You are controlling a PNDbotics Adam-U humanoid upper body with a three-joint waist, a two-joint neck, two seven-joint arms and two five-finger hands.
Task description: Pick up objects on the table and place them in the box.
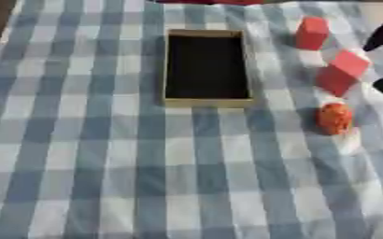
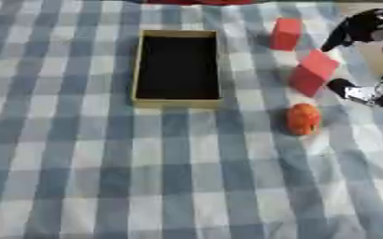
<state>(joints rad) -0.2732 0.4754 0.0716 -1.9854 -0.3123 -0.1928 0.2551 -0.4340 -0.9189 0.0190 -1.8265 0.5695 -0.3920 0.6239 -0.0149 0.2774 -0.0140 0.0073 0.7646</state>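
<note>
Box centre-far on checked cloth, looks empty. Right hand at right edge, thumb and fingers spread either side of tilted red block, not yet gripping, seemingly. Second red block beyond; orange object nearer. Step: approach. Next: close on block, lift, carry left.

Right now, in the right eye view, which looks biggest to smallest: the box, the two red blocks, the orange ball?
1. box
2. nearer red block
3. farther red block and orange ball look about alike; the block sits farther away, so I can't rank them.
</note>
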